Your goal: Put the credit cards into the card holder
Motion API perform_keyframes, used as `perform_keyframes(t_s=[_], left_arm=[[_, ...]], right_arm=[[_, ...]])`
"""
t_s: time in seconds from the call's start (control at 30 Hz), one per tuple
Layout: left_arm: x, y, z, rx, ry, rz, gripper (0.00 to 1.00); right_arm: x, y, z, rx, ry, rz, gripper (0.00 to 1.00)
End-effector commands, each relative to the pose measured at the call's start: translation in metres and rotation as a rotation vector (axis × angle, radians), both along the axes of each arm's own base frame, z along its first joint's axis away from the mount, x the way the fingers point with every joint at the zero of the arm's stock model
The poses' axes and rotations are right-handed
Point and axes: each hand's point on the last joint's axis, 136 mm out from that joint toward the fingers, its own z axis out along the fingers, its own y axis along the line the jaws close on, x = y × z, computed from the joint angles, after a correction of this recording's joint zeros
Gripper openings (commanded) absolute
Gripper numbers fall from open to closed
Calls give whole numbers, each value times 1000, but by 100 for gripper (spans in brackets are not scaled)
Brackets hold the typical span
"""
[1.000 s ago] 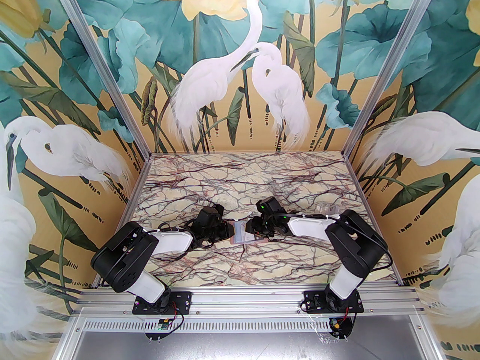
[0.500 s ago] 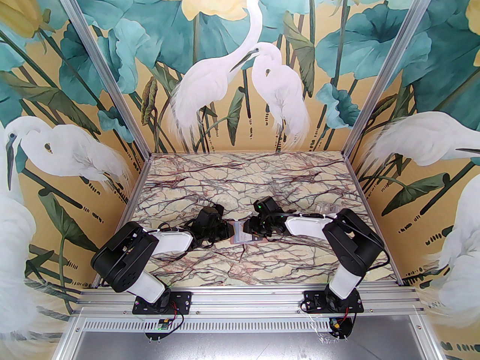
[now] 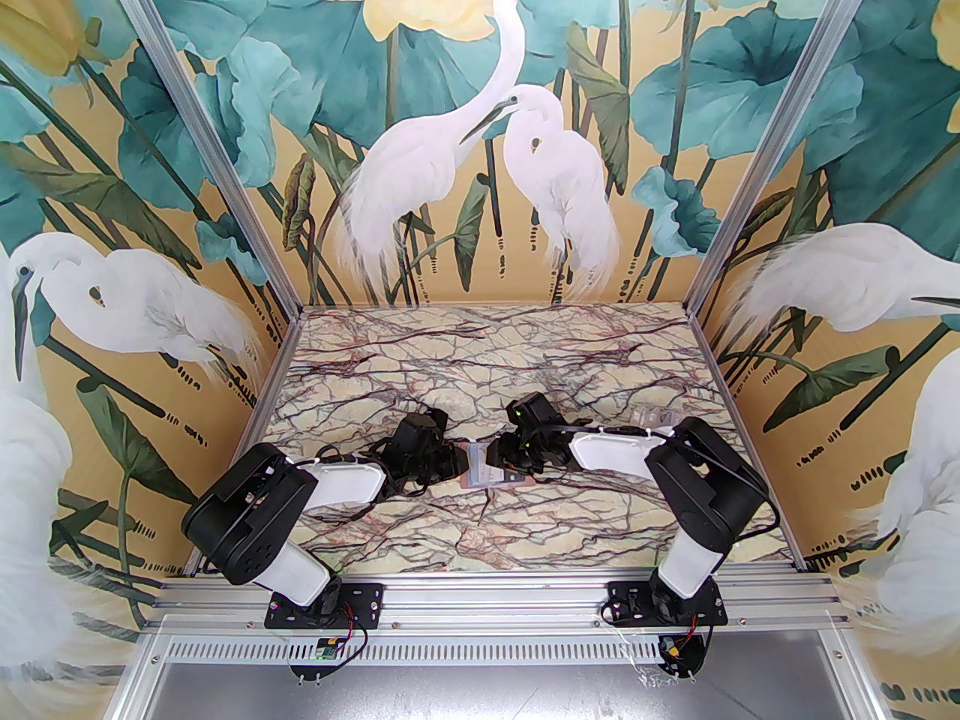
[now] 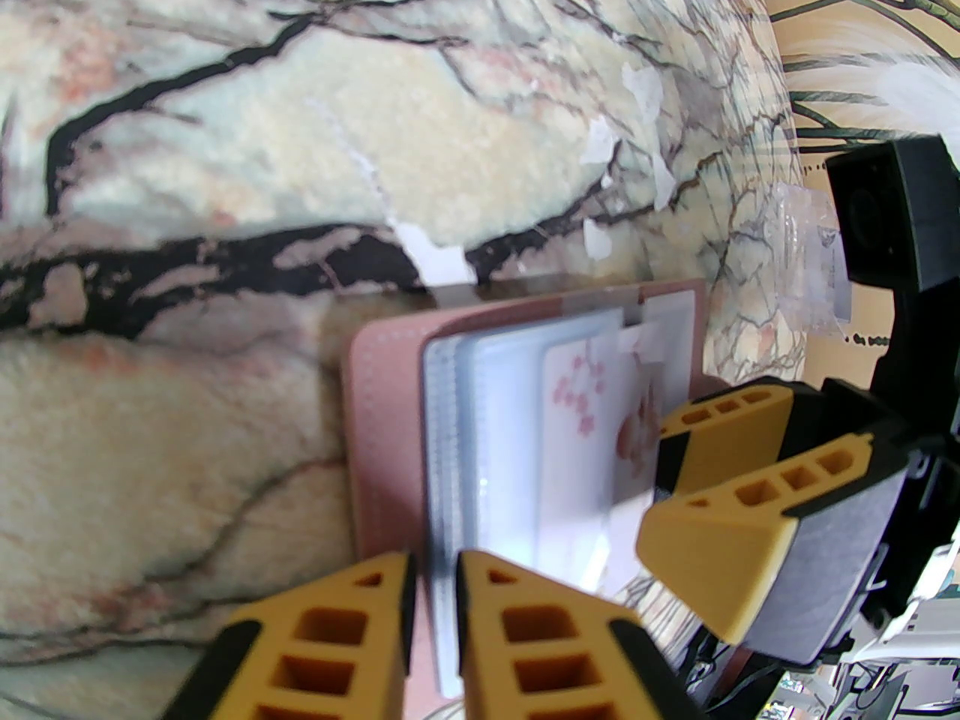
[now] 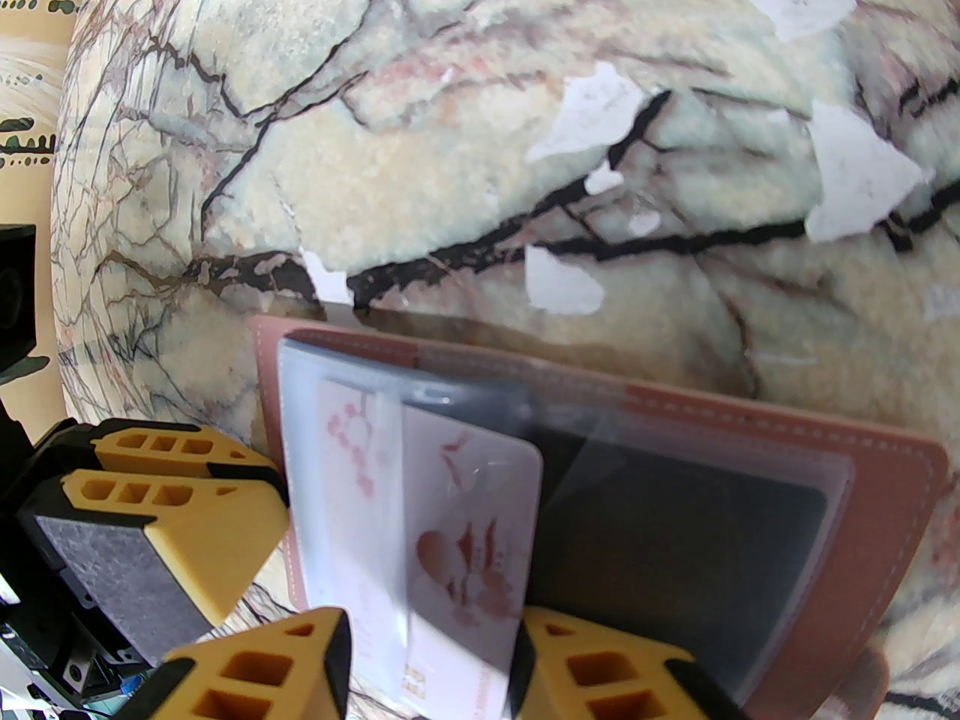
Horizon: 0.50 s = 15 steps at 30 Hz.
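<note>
Where the two arms meet at mid-table, nearer the near edge than the far one, you have the following.

1. Dusty-pink leather-like rectangular card holder (image 5: 862, 492): lying open and flat on the marble-patterned table (image 3: 480, 357), with clear plastic sleeves fanned up from its spine.
2. Left gripper (image 4: 433, 563): yellow fingers closed narrowly on the near edge of those sleeves.
3. Right gripper (image 5: 435, 619): fingers standing apart, astride a thin white rectangular card (image 5: 469, 522) with red print. The card's far end lies over the holder's open pages. You cannot tell whether it sits wholly inside a sleeve.
4. Pale blossom print: on that same card (image 5: 346, 447), under a clear sleeve.
5. Small clear flat pieces (image 4: 814, 252): near the table's right edge, too blurred to identify.
</note>
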Motion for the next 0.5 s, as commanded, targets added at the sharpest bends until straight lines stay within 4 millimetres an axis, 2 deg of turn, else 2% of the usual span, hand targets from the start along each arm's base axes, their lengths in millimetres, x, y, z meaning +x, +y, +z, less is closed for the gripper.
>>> perform_keyframes(t_s=[0.0,0.47], left_arm=[[-12,14,-25,70,68,20,20],[-12,13,-26,67,67,18,20]], right_arm=[[-1,1,2,-21,-15,17,42],[4,4,10,-27,-27,17,42]])
